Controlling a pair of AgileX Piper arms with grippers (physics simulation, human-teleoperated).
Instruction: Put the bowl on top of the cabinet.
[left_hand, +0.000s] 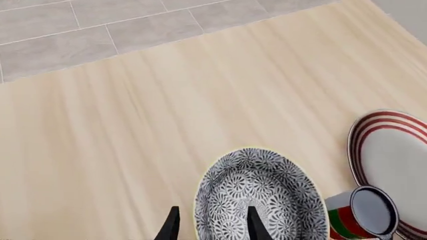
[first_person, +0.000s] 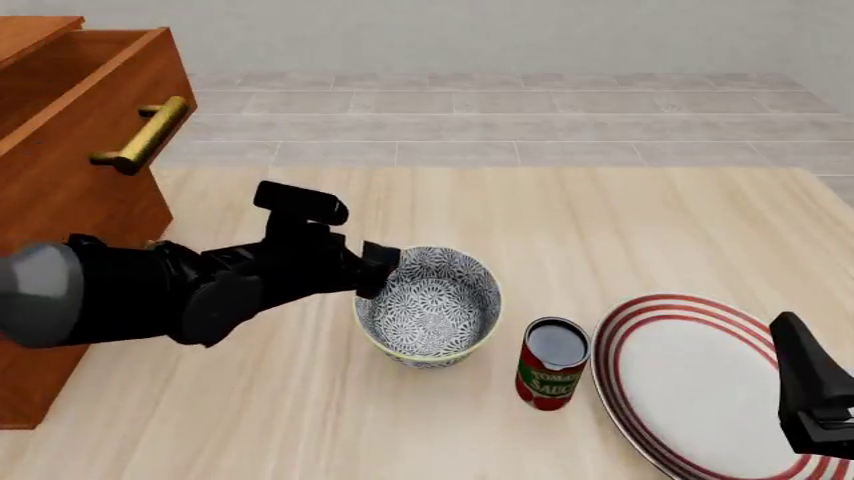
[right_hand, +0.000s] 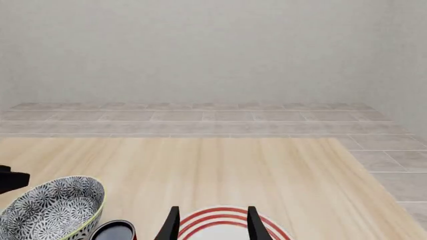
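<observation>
The blue-patterned white bowl (first_person: 430, 305) stands upright on the wooden table, right of the reddish-brown cabinet (first_person: 60, 190). My left gripper (first_person: 375, 268) is open at the bowl's left rim. In the left wrist view its fingers (left_hand: 172, 227) straddle that rim, one outside the bowl (left_hand: 267, 190) and one inside it. My right gripper (right_hand: 212, 225) is open low at the front right, over the plate. Its wrist view also catches the bowl (right_hand: 53, 207).
A red can (first_person: 551, 362) stands just right of the bowl, and a red-ringed white plate (first_person: 694, 385) lies to the right of the can. The cabinet's upper drawer with its brass handle (first_person: 140, 135) juts out over the table's left side. A tiled floor lies beyond the table.
</observation>
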